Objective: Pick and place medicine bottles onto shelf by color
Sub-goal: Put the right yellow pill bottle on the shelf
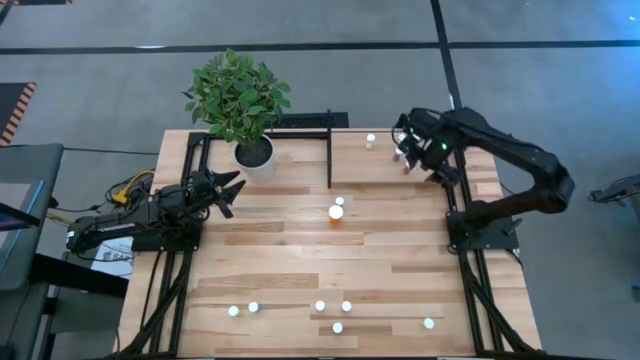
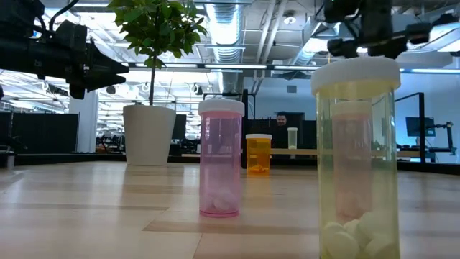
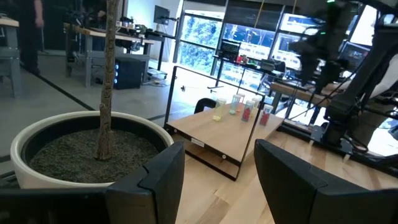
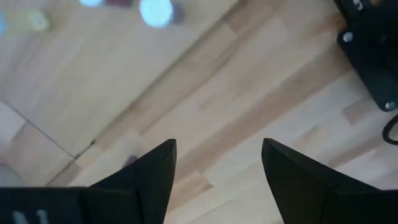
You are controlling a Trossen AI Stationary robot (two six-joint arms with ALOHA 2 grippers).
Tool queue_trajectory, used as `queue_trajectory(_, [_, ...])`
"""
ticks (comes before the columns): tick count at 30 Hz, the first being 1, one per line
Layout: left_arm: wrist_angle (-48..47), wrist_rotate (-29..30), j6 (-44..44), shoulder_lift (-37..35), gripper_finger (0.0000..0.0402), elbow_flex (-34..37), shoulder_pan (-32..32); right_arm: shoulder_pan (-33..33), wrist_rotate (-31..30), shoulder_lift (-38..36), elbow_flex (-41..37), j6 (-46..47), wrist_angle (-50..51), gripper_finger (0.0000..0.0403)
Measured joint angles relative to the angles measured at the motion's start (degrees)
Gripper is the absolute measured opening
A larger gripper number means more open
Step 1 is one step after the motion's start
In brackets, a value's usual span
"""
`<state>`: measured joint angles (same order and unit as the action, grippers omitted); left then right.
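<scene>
The shelf (image 1: 385,170), a light-wood board in black bars, stands at the table's far right; in the left wrist view the shelf (image 3: 217,134) carries several small bottles (image 3: 242,112). My right gripper (image 1: 407,150) hangs open above it, pointing down, with nothing between its fingers (image 4: 217,162); a white-capped bottle (image 4: 155,11) stands below it. A larger orange bottle (image 1: 335,212) stands upright mid-table. Several white-capped bottles (image 1: 320,306) stand near the front edge, among them a pink one (image 2: 221,158) and a yellow-green one (image 2: 356,158). My left gripper (image 1: 225,190) waits open at the table's left.
A white pot with a leafy plant (image 1: 252,150) stands at the far left, close in front of my left gripper (image 3: 217,168). Another small bottle (image 1: 340,200) stands just behind the orange one. Bare planks lie between the mid-table bottles and the front row.
</scene>
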<state>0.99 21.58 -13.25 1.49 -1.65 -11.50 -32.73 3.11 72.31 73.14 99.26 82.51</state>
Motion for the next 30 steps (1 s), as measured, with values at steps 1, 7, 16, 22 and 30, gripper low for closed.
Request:
queue_trajectory(1, [0.0, 0.0, 0.0, -0.02, 0.0181, 0.0, 0.02, 2.03, -0.68, -1.16, -0.74, 1.97, -0.25, 0.026])
queue_trajectory(7, [0.0, 0.0, 0.0, -0.01, 0.0181, 0.01, 0.0, 15.1, -1.53, -6.74, -8.47, 13.34, -2.54, 0.026])
queue_trajectory(16, [0.0, 0.0, 0.0, -0.02, 0.0181, 0.01, 0.01, 39.49, 5.76, -11.85, -19.79, 24.0, -9.94, 0.026])
queue_trajectory(22, [0.0, -0.02, 0.0, 0.0, 0.0181, 0.0, 0.0, 64.89, 8.72, -11.92, -25.75, 46.81, -23.0, 0.026])
queue_trajectory(30, [0.0, -0.02, 0.0, 0.0, 0.0181, 0.0, 0.0, 89.32, -0.75, -2.83, -27.27, 74.71, -38.38, 0.026])
